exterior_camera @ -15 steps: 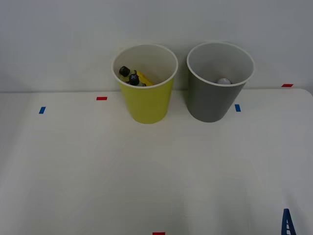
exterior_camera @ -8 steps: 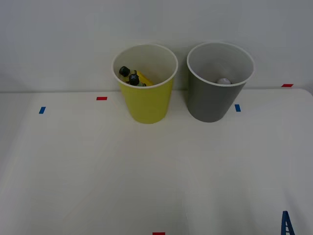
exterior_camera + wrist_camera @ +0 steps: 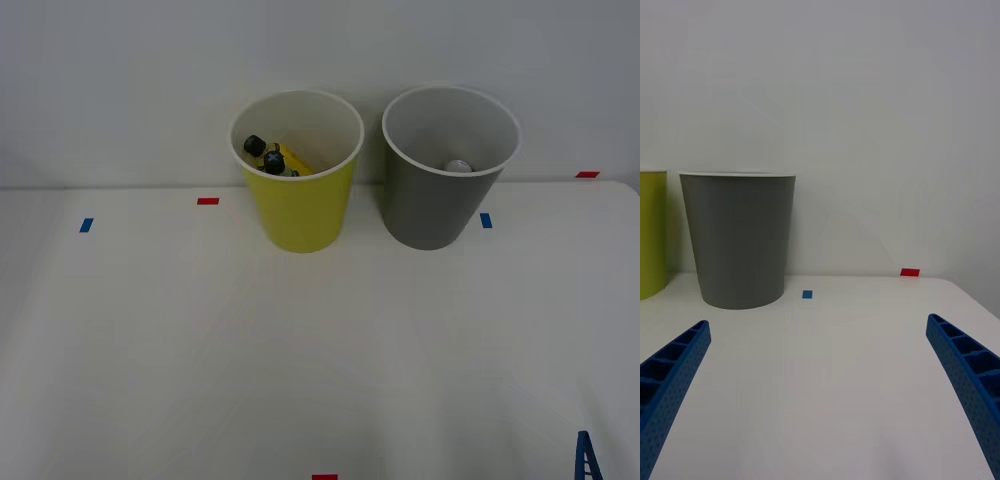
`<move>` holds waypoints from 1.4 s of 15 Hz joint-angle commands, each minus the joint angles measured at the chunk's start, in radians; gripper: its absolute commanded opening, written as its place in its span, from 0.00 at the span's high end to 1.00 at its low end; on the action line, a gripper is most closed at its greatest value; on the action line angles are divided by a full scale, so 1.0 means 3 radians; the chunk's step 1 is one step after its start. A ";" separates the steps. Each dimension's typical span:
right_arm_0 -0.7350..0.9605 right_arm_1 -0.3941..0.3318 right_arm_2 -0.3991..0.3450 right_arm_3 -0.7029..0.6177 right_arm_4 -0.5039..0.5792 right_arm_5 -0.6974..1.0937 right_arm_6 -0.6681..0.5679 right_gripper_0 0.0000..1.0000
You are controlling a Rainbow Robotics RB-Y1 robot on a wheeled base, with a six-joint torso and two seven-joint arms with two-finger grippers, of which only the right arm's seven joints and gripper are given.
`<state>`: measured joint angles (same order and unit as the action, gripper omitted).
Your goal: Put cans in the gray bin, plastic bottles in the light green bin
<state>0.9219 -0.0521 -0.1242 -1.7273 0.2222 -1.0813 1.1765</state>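
The light green bin (image 3: 300, 205) stands at the back of the table, left of the gray bin (image 3: 436, 205). Two black-capped plastic bottles (image 3: 270, 158) lie inside the light green bin, one with a yellow label. A can's silvery round top (image 3: 458, 166) shows inside the gray bin. In the right wrist view the gray bin (image 3: 739, 240) and an edge of the light green bin (image 3: 651, 232) stand far ahead of my right gripper (image 3: 820, 375), which is open with nothing between its blue fingers (image 3: 674, 367). One blue fingertip (image 3: 586, 455) shows at the front right corner.
Small red tape marks (image 3: 207, 201) and blue tape marks (image 3: 486, 220) dot the white table (image 3: 320, 360). A white wall rises right behind the bins. The table's right edge runs near the red mark (image 3: 587, 174).
The blue fingertip at the front right corner has stayed at about the same spot in the front view. The bins and their contents have not moved.
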 commanded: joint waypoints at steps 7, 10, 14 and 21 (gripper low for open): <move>0.0000 0.0000 0.0000 0.0000 0.0001 0.0000 0.0000 0.00; 0.0000 0.0000 0.0000 0.0000 0.0001 0.0000 0.0000 0.00; 0.0000 0.0000 0.0000 0.0000 0.0001 0.0000 0.0000 0.00; 0.0000 0.0000 0.0000 0.0000 0.0001 0.0000 0.0000 0.00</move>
<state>0.9219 -0.0521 -0.1242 -1.7273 0.2224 -1.0814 1.1765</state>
